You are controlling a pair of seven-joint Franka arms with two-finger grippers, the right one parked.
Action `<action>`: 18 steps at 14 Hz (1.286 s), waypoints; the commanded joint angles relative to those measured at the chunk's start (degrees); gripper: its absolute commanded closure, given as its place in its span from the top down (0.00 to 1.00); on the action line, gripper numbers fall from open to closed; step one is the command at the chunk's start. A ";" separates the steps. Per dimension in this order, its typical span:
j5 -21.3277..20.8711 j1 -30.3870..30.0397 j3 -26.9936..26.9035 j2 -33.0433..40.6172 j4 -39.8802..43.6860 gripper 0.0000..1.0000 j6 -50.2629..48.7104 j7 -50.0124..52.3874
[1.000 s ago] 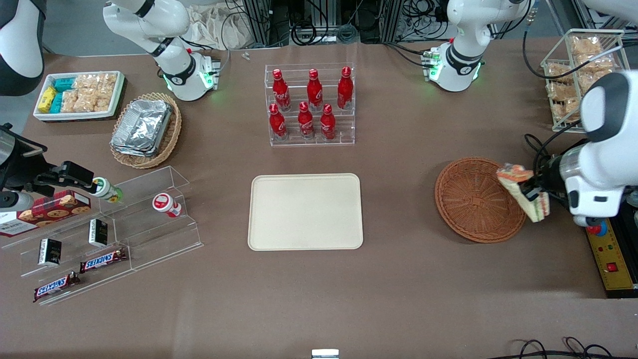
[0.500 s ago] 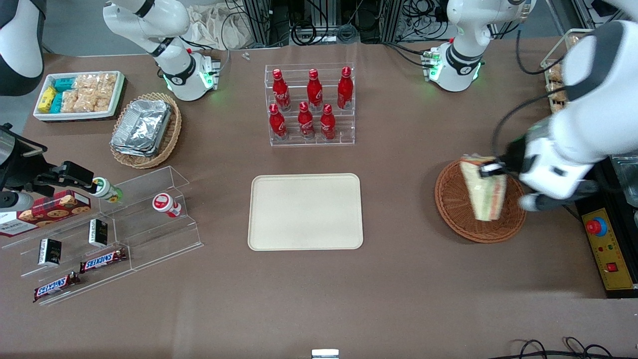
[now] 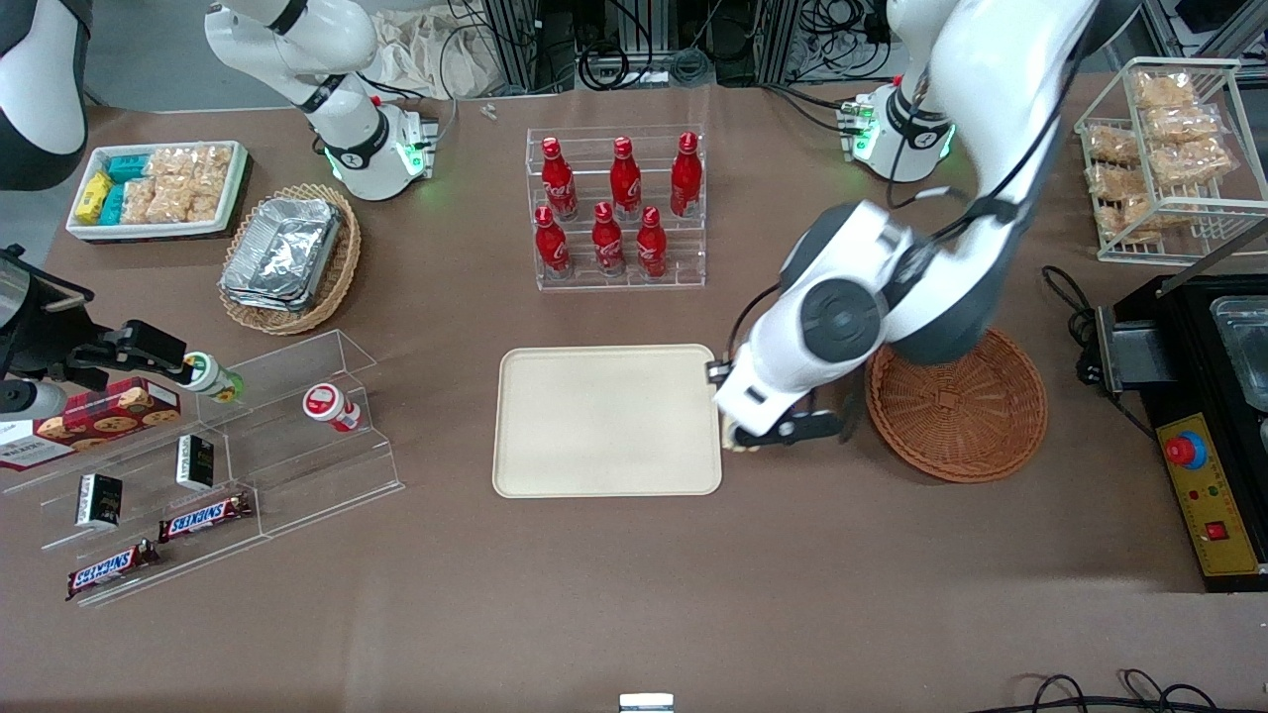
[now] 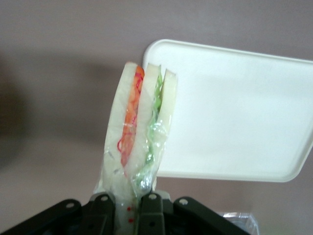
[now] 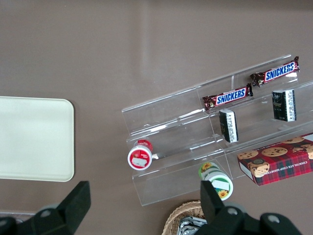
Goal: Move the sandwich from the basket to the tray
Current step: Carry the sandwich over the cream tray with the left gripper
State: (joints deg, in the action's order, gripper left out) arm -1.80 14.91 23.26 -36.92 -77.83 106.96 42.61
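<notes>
The left arm has swung away from the basket [image 3: 957, 404] and now reaches over the strip of table [image 3: 792, 555] between it and the tray [image 3: 606, 420]. Its gripper [image 3: 750, 437] hangs just at the tray's edge nearest the basket, well above the table. The wrist view shows the fingers [image 4: 148, 210] closed on the base of the sandwich [image 4: 139, 142], which stands up from them as a clear-wrapped wedge, orange-red and green filling showing between three pale bread slices. In the front view the arm's body covers nearly all of the sandwich. The tray's rounded corner sits just past the sandwich's tip in the wrist view, so the load looks to be at the rim but not yet over the tray.

Half a second ago the gripper held the sandwich over the basket, and a second ago it was at the basket's rim toward the working arm's end of the table. Since then the basket has been left with nothing in it and the sandwich has crossed most of the gap. The transfer looks well along: what remains is probably a short carry over the tray, a lowering and a release.
</notes>
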 commanded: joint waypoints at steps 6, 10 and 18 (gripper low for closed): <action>-9.62 5.47 -0.41 -10.97 2.06 0.00 8.44 9.51; -9.71 5.92 -0.41 -11.59 2.06 0.00 9.67 9.51; -10.86 5.92 -0.41 -12.03 2.06 1.00 9.94 9.07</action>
State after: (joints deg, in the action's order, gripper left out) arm -11.22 20.08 23.12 -48.24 -77.44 116.73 50.69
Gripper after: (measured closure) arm 0.480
